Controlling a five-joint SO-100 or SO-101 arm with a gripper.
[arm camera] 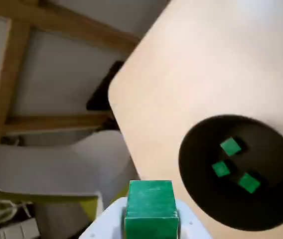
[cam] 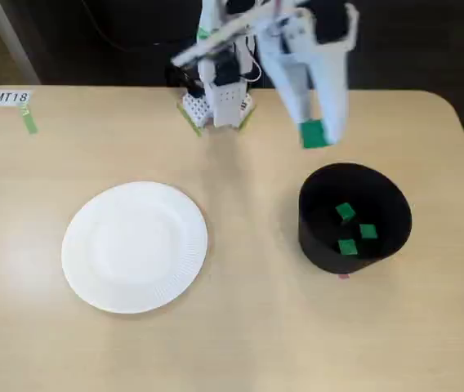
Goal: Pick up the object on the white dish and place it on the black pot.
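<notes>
Gripping a small bright green cube (cam: 314, 133) between closed white fingers (cam: 327, 122), hanging in the air just beyond the far rim of the matte black round pot (cam: 318, 245). Pot opening lying ahead and below, already holding three green cubes (arm camera: 230, 147). Large white paper plate (cam: 134, 245) sitting bare, well apart from the pot on the worktop (cam: 248, 327).

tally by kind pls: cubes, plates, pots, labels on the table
Small bright green cubes: 4 (one in the claw, three in the pot)
Round white paper plate: 1, bare
Matte black round pot: 1
White paper label reading MT18: 1
Total: 7
</notes>
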